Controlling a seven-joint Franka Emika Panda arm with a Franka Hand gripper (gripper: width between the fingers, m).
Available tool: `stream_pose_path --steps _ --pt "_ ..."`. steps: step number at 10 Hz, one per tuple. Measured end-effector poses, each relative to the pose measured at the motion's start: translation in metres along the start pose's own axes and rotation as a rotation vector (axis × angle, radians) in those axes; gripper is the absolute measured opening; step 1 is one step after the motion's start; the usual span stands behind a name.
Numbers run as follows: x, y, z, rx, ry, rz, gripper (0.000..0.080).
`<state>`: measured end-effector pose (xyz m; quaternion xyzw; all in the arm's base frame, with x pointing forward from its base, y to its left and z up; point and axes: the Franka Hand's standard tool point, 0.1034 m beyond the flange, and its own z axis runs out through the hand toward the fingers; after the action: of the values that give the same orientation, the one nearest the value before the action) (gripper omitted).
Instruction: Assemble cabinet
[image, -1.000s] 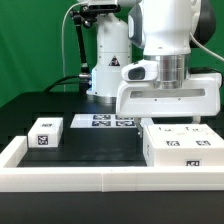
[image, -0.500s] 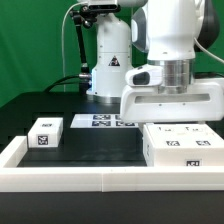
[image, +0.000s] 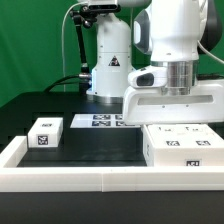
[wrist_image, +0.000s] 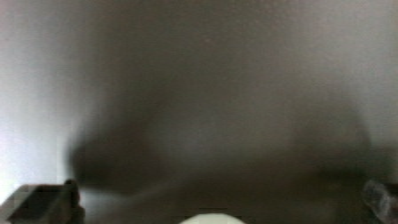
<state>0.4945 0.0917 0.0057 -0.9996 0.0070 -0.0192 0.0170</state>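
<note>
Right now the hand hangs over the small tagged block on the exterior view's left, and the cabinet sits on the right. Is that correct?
Not quite. The hand is lowered behind the cabinet on the exterior view's right, not over the small tagged block, which sits on the left, well apart from the hand. The exterior view shows this.

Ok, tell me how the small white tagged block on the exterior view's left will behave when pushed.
The small white plastic block looks rigid and hard-edged, so it probably keeps its shape. Sitting low and flat on the black table, it likely slides rather than tips or rolls. Its small size suggests it is light.
</note>
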Motion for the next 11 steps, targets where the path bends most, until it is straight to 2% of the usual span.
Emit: stream_pose_path --steps 10,11 --pt "-0.0004 0.0037 0.0007 0.001 0.041 0.0 0.0795" --pt "-0.0002 0.0042 0.0007 0.0 0.041 -0.005 0.0679"
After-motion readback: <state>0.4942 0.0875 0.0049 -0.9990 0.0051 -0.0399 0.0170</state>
